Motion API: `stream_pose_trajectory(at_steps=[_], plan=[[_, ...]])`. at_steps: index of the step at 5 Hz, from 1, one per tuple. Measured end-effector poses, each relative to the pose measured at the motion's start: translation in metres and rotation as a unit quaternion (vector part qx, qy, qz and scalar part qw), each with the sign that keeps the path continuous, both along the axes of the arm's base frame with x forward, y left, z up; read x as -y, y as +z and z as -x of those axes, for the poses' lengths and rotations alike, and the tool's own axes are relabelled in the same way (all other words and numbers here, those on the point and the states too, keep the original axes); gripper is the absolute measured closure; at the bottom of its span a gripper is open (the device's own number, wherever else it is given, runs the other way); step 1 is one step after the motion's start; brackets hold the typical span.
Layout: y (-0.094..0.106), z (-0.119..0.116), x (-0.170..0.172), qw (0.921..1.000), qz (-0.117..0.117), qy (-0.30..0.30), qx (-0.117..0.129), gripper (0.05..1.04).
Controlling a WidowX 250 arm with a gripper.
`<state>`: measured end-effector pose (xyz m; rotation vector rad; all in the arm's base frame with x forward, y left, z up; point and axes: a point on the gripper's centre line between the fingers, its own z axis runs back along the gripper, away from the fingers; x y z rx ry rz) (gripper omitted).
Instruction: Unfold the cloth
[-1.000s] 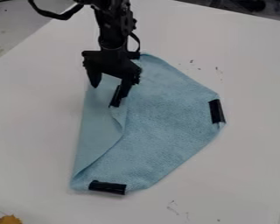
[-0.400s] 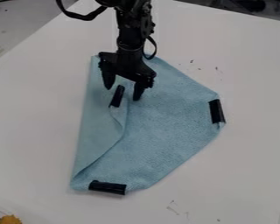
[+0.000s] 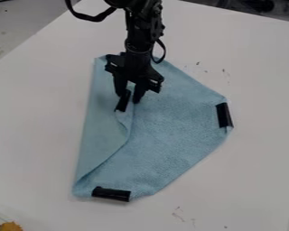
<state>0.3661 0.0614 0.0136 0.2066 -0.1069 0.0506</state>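
One fixed cam, set high, looks down at a slant on white table; fairly near, far table edges in frame.

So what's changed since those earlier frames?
The gripper has moved toward the view's right, its fingers now closer together at the folded-back corner's black strip; whether they grip it, I can't tell. The cloth remains folded as before.

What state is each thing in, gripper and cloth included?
Gripper: fingers drawn closer together, low at the turned-over corner
Cloth: partly folded, a flap turned over on the picture's left
Middle black strip: on the flap's corner, its upper end beside the fingers
Right black strip: flat at the cloth's right corner
Bottom black strip: flat at the bottom edge
Table: scuffed in spots
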Motion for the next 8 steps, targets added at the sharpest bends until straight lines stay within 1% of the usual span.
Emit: stream_pose_trajectory(at_steps=[1, 2, 3, 4, 5, 6, 7, 8], plan=[[0.001, -0.001, -0.001, 1.0000, -0.002, 0.003, 0.002, 0.860], [0.002, -0.001, 0.002, 0.9999, -0.006, 0.001, 0.010, 0.996], [0.015, 0.006, 0.000, 0.9994, -0.014, 0.005, 0.032, 1.025], [0.032, 0.018, -0.014, 0.9982, -0.032, 0.019, 0.046, 1.026], [0.041, 0.035, -0.038, 0.9966, -0.043, 0.045, 0.054, 1.026], [0.030, 0.054, -0.064, 0.9956, -0.040, 0.065, 0.054, 1.026], [0.025, 0.063, -0.090, 0.9939, -0.042, 0.077, 0.068, 1.026], [0.018, 0.068, -0.109, 0.9934, -0.043, 0.079, 0.071, 1.026]])
